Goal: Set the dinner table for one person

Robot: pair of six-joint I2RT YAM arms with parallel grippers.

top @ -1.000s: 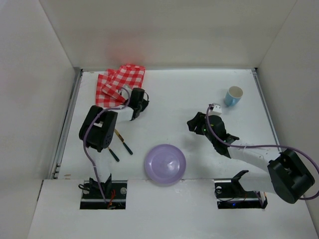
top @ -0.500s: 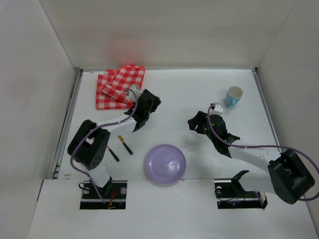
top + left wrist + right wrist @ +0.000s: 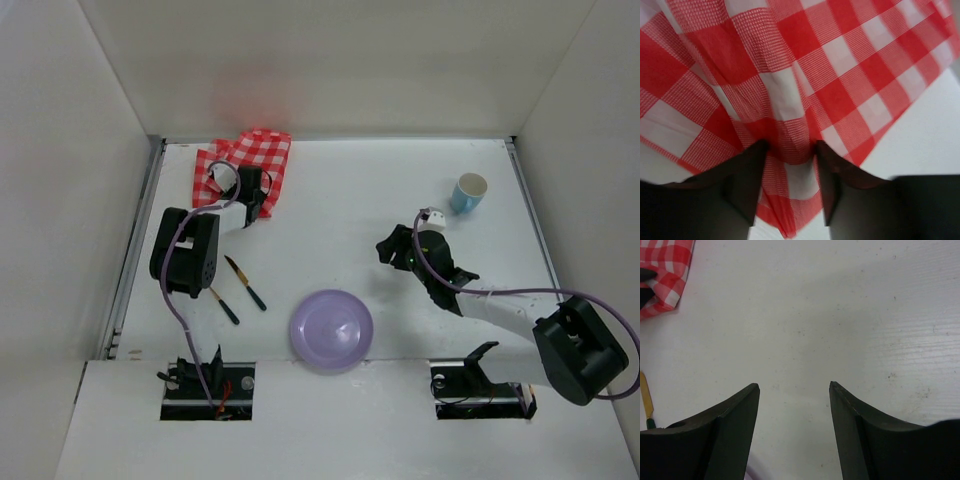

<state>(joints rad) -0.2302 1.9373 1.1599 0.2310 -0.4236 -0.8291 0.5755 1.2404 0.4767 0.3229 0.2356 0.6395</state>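
Movement on the left: your left gripper (image 3: 246,190) is now sitting over the red-and-white checked cloth (image 3: 262,150), far and to the left of the purple plate (image 3: 331,330). Half a second ago it was hanging over bare tabletop, closer to the plate. Its fingers (image 3: 746,182), pressed together 1 second ago, are now standing spread on either side of a raised fold of cloth. The left wrist view is not showing them biting into it yet.

Your right gripper (image 3: 393,250) is hovering beyond and to the right of the plate, where it was before. Its fingers are spread with nothing between them, only white surface below.

The dinner table (image 3: 380,180) is lying under everything, with the plate resting near its front edge, between the 2 arm bases. The 2 dark-handled utensils (image 3: 245,283) are lying just left of the plate, and the blue cup (image 3: 467,192) is standing far off to the plate's right. None of the 3 has shifted.

In my judgement you are reaching for the cloth to bring it toward the plate, so the setting is only beginning.
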